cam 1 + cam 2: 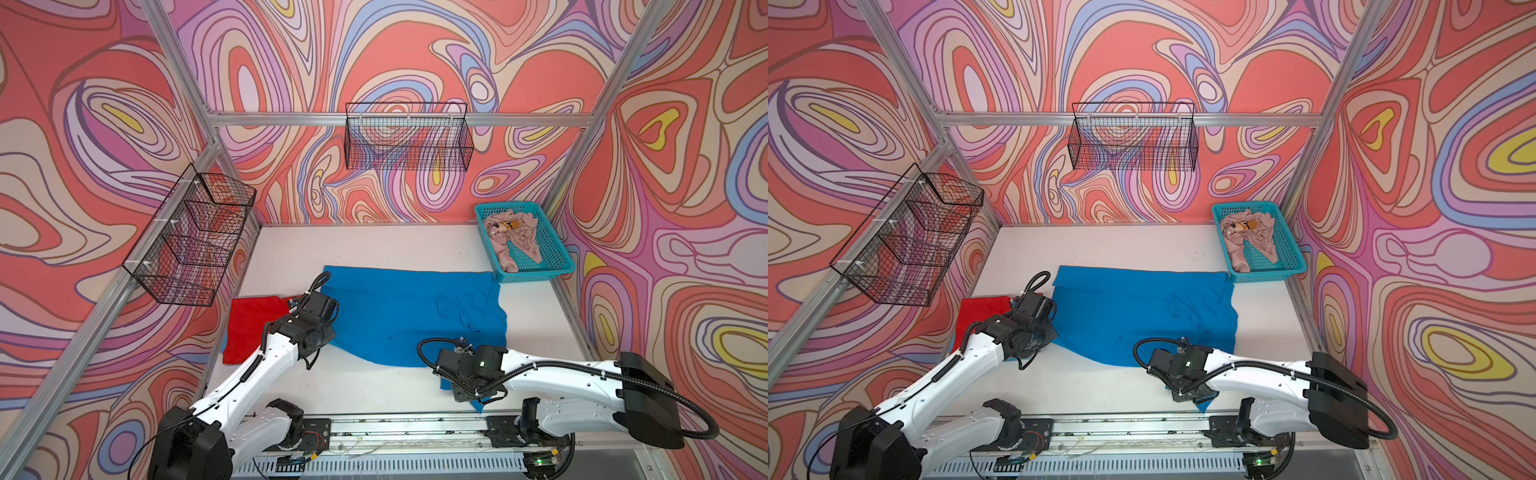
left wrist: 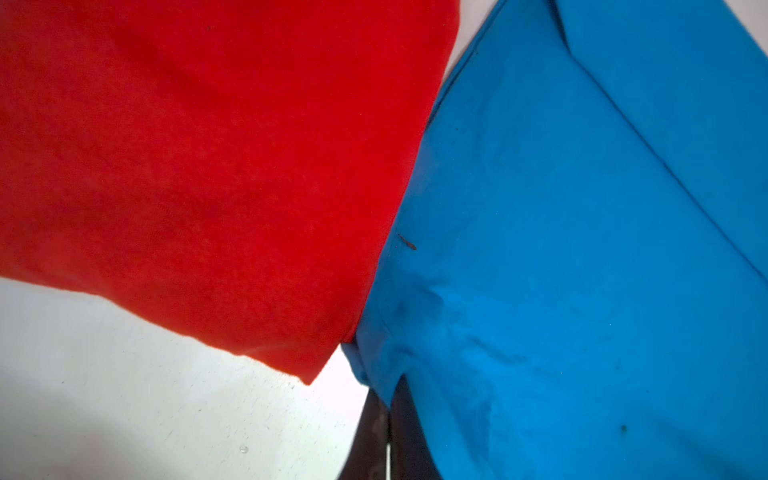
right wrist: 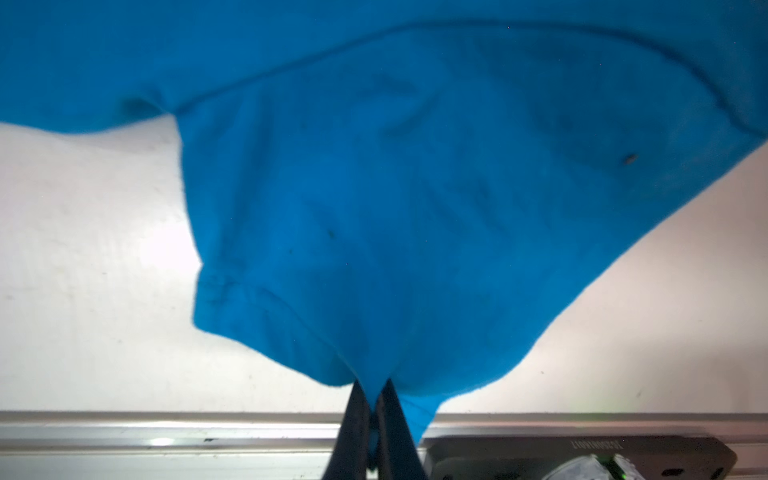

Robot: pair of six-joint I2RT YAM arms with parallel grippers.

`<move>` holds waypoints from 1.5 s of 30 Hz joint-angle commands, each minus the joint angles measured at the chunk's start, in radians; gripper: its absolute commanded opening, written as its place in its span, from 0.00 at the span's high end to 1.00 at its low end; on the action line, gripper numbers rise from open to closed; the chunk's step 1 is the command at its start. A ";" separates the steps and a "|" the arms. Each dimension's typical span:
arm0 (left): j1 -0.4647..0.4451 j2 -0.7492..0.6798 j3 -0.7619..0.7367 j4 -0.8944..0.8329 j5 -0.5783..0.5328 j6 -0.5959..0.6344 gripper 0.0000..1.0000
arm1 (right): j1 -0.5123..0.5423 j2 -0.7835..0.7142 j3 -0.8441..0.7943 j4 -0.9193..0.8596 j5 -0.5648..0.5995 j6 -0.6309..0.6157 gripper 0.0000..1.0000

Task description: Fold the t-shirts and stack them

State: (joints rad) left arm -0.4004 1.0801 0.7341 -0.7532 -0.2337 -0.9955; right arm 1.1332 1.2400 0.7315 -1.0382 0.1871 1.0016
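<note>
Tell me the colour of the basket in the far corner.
Turquoise basket, clearest in a top view.

We hold our left arm (image 1: 257, 365) stretched from the near left toward the middle, wrist bent down, left gripper (image 2: 388, 415) closed on the plain bright blue cloth t-shirt (image 2: 561, 249). Our right arm (image 1: 552, 372) lies low, pointing left; right gripper (image 3: 374, 399) pinches the same shirt's near corner.

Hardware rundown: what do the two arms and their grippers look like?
The left arm and right arm both have white rounded link shells, black joint and wrist housings, and black corrugated cable conduit looped alongside. The left gripper and right gripper have slim, dark, tapered fingers. No markings legible.
</note>
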 commanded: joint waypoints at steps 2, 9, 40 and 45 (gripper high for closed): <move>-0.005 -0.005 0.047 -0.045 -0.055 -0.001 1.00 | -0.009 -0.029 0.093 -0.118 0.142 0.036 1.00; 0.011 0.048 0.085 -0.032 -0.069 0.007 1.00 | -0.165 -0.031 0.207 -0.100 0.190 -0.114 1.00; 0.129 0.507 0.388 0.015 -0.016 0.086 1.00 | -0.647 0.268 0.516 0.113 0.102 -0.603 1.00; 0.133 0.598 0.442 -0.021 -0.047 0.098 1.00 | -0.669 0.298 0.517 0.124 0.109 -0.617 1.00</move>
State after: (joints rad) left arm -0.2745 1.6436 1.1526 -0.7303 -0.2543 -0.9077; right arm 0.4805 1.5230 1.2304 -0.9268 0.2901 0.4088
